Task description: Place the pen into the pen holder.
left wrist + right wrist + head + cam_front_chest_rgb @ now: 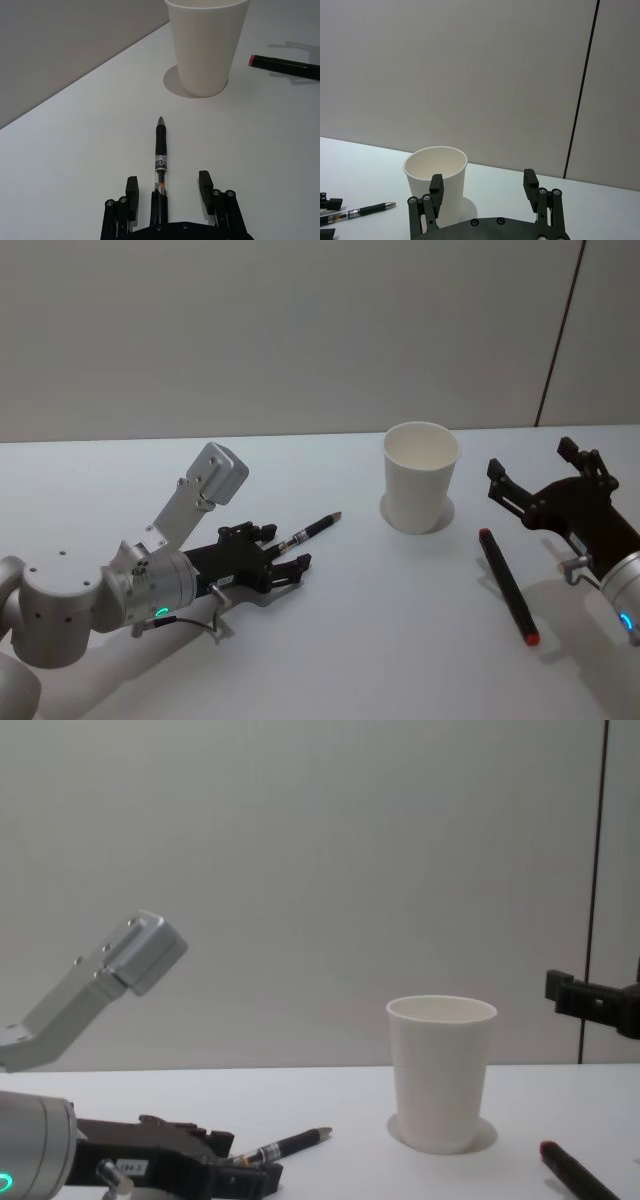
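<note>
- Layout as we see it: a white surface [380, 650] carries the pen holder [421, 478], the pen [311, 529] and a black marker [508, 585] with red ends.
- The pen holder [442, 1075] is a plain white paper cup. It stands upright with its mouth up, towards the rear middle of the surface.
- The pen [160, 145] is outside the cup, to the robot's left of it and apart from it. Its tip points towards the cup.
- The left pincer [283, 548] sits low at the surface with its fingers spread, one on each side of the pen's rear half.
- In the left wrist view we see a clear gap between each finger [132, 184] and the barrel, so this pincer [168, 180] grips nothing.
- In the chest view the left pincer [245, 1165] is at the lower left, and the pen [290, 1145] reaches out past its fingertips towards the cup.
- The right pincer [531, 462] hangs above the surface to the robot's right of the cup. Its fingers are spread wide apart and closed on nothing.
- In the right wrist view the cup [445, 167] stands just beyond that pincer [483, 181], and the pen [367, 210] lies farther off.
- The marker [580, 1175] lies flat on the robot's right side, nearer the robot than the cup and near the right arm. We see it touching neither.
</note>
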Motion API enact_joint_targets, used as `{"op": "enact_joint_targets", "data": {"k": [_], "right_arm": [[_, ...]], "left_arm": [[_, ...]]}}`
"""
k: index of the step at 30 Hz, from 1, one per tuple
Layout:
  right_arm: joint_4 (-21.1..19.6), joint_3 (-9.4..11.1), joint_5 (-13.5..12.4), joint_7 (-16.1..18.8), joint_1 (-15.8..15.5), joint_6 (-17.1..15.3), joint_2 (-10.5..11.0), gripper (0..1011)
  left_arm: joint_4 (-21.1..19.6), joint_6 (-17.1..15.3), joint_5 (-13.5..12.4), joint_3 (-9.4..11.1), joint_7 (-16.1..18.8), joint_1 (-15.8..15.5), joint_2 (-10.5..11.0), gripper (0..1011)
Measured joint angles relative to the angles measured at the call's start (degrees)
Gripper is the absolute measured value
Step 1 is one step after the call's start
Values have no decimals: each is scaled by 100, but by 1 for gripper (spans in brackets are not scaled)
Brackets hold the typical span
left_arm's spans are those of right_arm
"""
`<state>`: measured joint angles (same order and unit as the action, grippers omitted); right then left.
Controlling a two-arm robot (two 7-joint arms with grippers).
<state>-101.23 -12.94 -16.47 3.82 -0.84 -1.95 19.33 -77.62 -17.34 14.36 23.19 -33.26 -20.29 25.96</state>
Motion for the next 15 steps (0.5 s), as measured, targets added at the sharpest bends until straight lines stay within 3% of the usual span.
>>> {"op": "enact_joint_targets", "data": {"k": [15], "right_arm": [[0,0,0,0,0,0,0,1002]], "left_arm": [[6,-4,-4,-1,0,-4,0,656]]}}
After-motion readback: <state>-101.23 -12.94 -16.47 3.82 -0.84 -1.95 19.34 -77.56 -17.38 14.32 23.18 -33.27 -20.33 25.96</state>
